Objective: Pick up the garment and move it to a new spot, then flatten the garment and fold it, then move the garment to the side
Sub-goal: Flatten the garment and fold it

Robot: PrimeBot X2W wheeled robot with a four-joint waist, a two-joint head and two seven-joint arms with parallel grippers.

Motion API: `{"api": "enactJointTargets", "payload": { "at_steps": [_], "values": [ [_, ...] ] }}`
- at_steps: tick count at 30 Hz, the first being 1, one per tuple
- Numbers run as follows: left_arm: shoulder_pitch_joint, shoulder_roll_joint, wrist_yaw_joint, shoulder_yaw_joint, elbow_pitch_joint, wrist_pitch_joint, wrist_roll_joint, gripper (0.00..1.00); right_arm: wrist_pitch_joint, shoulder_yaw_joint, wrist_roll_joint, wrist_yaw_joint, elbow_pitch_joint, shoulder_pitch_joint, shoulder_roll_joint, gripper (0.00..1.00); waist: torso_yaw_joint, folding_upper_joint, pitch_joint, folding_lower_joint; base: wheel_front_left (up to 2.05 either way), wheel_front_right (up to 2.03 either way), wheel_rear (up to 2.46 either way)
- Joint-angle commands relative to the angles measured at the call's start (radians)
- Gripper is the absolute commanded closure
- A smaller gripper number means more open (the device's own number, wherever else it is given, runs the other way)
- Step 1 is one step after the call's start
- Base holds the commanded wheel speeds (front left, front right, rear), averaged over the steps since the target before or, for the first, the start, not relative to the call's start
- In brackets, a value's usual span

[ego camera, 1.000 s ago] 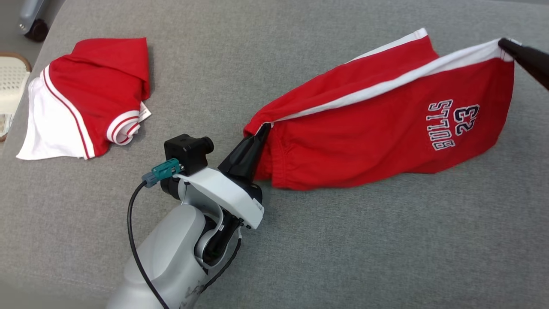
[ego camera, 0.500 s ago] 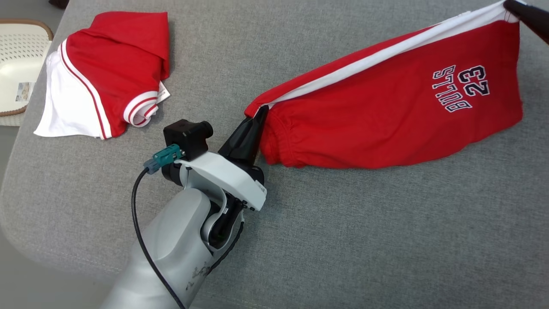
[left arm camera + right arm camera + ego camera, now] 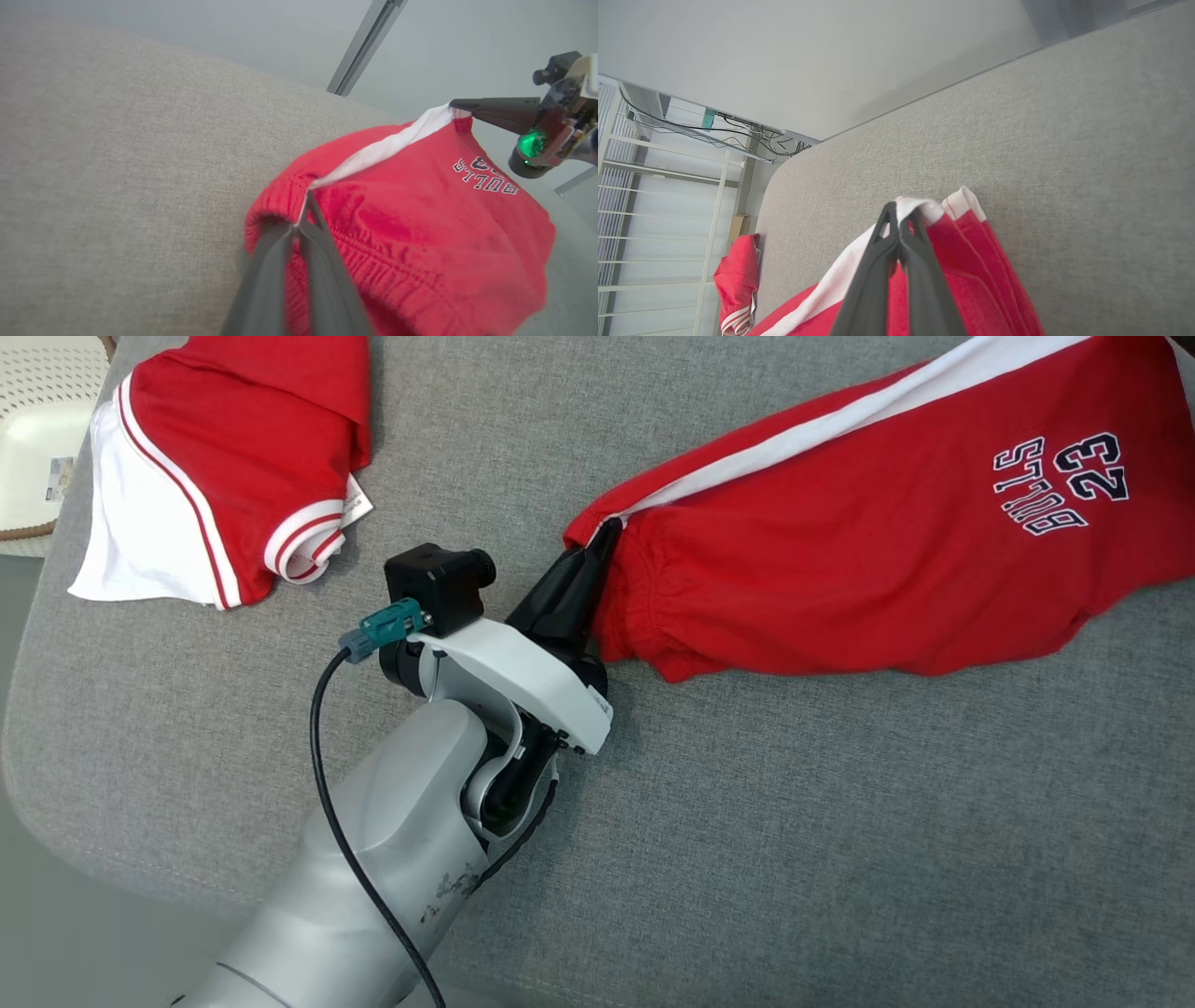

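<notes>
The red shorts (image 3: 840,579), with a white side stripe and "BULLS 23" lettering, hang stretched between my two grippers above the grey cushion (image 3: 840,849). My left gripper (image 3: 607,527) is shut on the waistband end, and the left wrist view shows its fingertips (image 3: 303,205) pinching the elastic edge of the shorts (image 3: 420,224). My right gripper (image 3: 455,105) is shut on the far white corner of the leg. In its own view the right gripper (image 3: 896,210) holds the white hem, with the shorts (image 3: 962,280) drooping below it.
A second red-and-white garment (image 3: 215,476) lies folded at the cushion's upper left. A white basket (image 3: 37,439) stands beyond the left edge. The cushion's rounded front-left corner (image 3: 56,821) drops to the floor. A white wire rack (image 3: 654,224) stands past the far end.
The head camera has moved, shifting the whole picture, and the right gripper's tip has gone out of its top right corner. Both grippers keep their hold on the shorts, which stay stretched.
</notes>
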Motion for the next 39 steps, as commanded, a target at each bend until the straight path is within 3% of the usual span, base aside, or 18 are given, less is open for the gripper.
{"api": "enactJointTargets", "payload": {
  "at_steps": [1, 6, 7, 8, 9, 19, 29, 39],
  "values": [
    [-0.028, 0.004, 0.01, -0.006, 0.004, -0.005, -0.014, 1.0, 0.006, 0.004, -0.016, 0.003, 0.021, -0.016, 0.009, 1.0, 0.004, 0.0, 0.011, 0.0, 0.0, 0.0, 0.0],
    [-0.045, 0.005, 0.022, -0.011, 0.002, -0.005, -0.021, 0.96, 0.009, 0.01, -0.038, 0.003, 0.058, -0.028, 0.032, 1.0, 0.006, 0.0, 0.025, 0.0, 0.0, 0.0, 0.0],
    [-0.049, 0.005, 0.027, -0.011, 0.002, -0.005, -0.019, 0.54, 0.005, 0.011, -0.047, 0.003, 0.072, -0.031, 0.035, 1.0, 0.006, 0.0, 0.027, 0.0, 0.0, 0.0, 0.0],
    [-0.053, 0.005, 0.032, -0.011, 0.001, -0.005, -0.016, 0.0, -0.005, 0.012, -0.058, 0.003, 0.09, -0.033, 0.04, 0.64, 0.007, 0.0, 0.029, 0.0, 0.0, 0.0, 0.0],
    [-0.055, 0.005, 0.037, -0.01, -0.001, -0.005, -0.015, 0.0, -0.007, 0.013, -0.068, 0.003, 0.102, -0.034, 0.047, 0.0, 0.007, 0.0, 0.031, 0.0, 0.0, 0.0, 0.0],
    [-0.017, 0.005, 0.052, 0.017, 0.006, -0.005, 0.019, 0.0, -0.051, 0.014, -0.123, 0.003, 0.18, 0.0, 0.082, 0.0, -0.007, 0.0, -0.021, 0.0, 0.0, 0.0, 0.0],
    [0.06, 0.005, 0.04, 0.095, 0.036, -0.005, 0.113, 0.0, -0.107, 0.019, -0.184, 0.003, 0.211, 0.068, 0.075, 0.0, -0.047, 0.0, -0.153, 0.0, 0.0, 0.0, 0.0],
    [0.199, 0.004, 0.056, 0.257, -0.082, -0.005, 0.295, 0.0, -0.321, -0.022, -0.199, 0.003, 0.099, 0.206, 0.036, 0.0, -0.091, 0.0, -0.258, 0.0, 0.0, 0.0, 0.0]
  ]
}}
